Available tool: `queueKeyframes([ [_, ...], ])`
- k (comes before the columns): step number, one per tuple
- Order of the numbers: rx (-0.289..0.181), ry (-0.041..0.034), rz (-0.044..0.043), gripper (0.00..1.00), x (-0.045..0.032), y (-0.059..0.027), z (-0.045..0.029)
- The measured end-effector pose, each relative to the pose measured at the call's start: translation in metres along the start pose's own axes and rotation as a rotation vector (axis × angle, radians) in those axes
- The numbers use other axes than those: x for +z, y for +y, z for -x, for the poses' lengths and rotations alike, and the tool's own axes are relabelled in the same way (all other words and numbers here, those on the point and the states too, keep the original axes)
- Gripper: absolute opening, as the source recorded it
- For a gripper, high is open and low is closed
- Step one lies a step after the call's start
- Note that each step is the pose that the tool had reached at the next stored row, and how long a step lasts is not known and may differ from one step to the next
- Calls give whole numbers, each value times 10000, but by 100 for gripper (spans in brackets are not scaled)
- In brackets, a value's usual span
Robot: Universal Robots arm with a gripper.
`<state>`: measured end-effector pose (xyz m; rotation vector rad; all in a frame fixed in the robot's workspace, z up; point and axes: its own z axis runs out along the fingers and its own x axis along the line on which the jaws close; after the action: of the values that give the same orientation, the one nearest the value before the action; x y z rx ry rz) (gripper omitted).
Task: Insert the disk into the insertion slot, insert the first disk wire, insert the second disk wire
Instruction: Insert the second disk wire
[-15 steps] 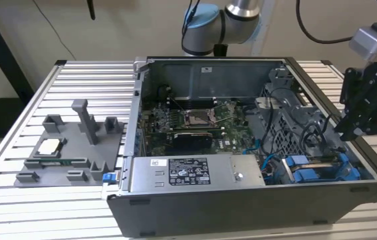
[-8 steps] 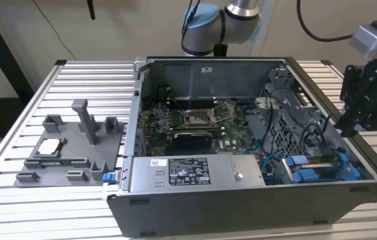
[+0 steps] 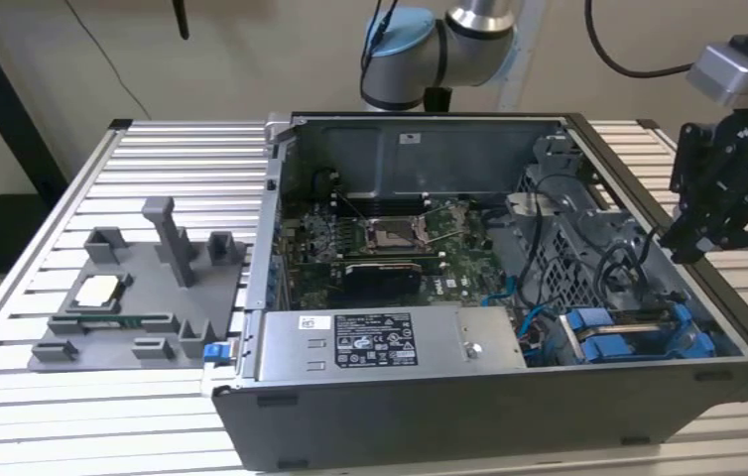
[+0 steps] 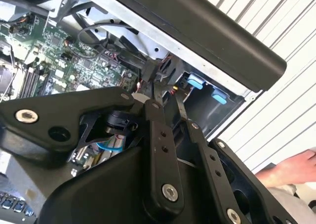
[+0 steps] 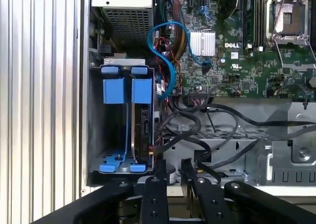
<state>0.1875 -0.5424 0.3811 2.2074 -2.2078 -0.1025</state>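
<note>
The disk (image 5: 144,130), in its blue carrier, stands seated in the insertion slot (image 5: 96,135) at the case's front corner, beside a second blue carrier (image 5: 113,90). In the exterior view the blue-framed bay (image 3: 632,337) lies low at the exterior view's right. My gripper (image 5: 174,164) hovers at the case's side wall just outside the bay, above it in the exterior view (image 3: 691,243). Black wires (image 5: 197,135) loop beside the disk. A black plug with red and yellow leads (image 4: 148,70) sits just beyond the gripper (image 4: 165,93).
The open case (image 3: 480,416) rests on a slatted table (image 3: 30,397). The power supply (image 3: 388,342) sits by the bay, the motherboard (image 3: 388,243) behind it. A grey fixture (image 3: 136,297) lies at the exterior view's left. A person's hand (image 4: 291,169) shows on the slats.
</note>
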Motion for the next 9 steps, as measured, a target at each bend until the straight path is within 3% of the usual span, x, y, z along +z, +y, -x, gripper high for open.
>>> queueKeyframes([
  [6,-36,2,1,27,-132,3,37],
  [9,-51,0,-55,27,-132,3,74],
])
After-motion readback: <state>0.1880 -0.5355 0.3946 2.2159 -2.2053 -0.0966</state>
